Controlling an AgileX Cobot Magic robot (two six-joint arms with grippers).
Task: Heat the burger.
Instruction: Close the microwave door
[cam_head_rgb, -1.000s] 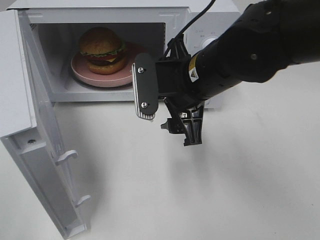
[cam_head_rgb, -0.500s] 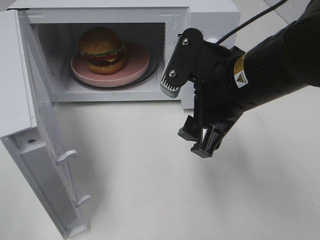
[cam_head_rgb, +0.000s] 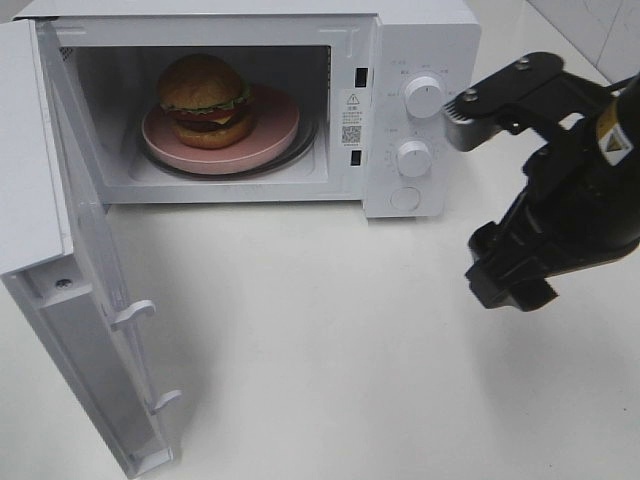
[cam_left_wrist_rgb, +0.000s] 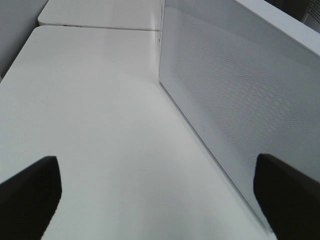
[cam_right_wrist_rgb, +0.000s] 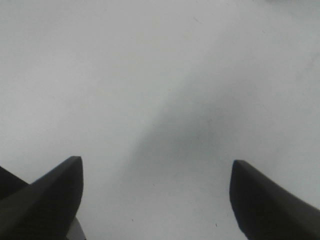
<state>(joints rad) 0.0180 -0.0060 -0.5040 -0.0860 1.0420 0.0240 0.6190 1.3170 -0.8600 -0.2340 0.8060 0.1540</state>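
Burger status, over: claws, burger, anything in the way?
Left claw open, empty. Right claw open, empty, right of microwave. Burger on pink plate inside microwave. Door wide open, nothing seen in its swing.

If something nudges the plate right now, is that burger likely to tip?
Possibly: the burger is tall and layered, so it may lean or slide apart. Its glossy bun looks slippery to grip. Sitting off-centre on the pink plate, it could slip off.
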